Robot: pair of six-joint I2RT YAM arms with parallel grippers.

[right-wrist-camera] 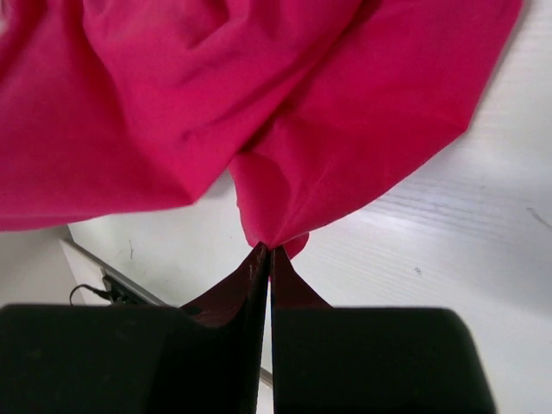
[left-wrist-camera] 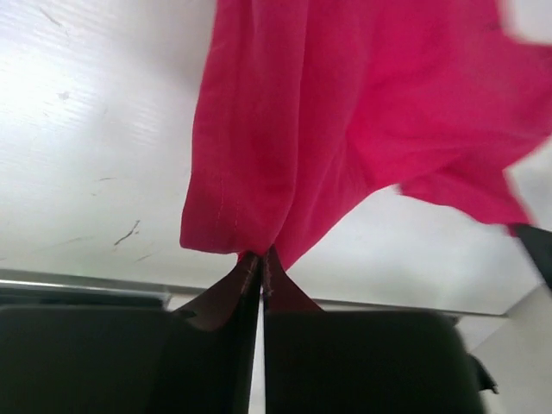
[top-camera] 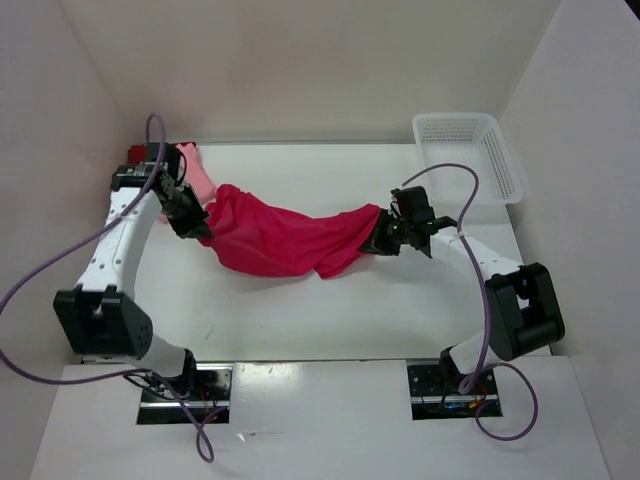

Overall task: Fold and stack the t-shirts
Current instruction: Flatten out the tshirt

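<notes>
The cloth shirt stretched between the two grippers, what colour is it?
The soft cloth shirt is plain bright crimson-magenta, clearest in the top external view.

Bright, even light — soft shadows; left wrist view blurs the crimson t-shirt (left-wrist-camera: 362, 112).

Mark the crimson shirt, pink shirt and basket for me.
crimson shirt (top-camera: 278, 240), top view, middle of the stretched cloth.
pink shirt (top-camera: 198, 175), top view, exposed part at far left.
basket (top-camera: 503, 160), top view, right lattice wall.

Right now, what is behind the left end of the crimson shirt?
A light pink shirt lies behind the crimson shirt, a dark red one farther left. The left arm hides part of both.
</notes>
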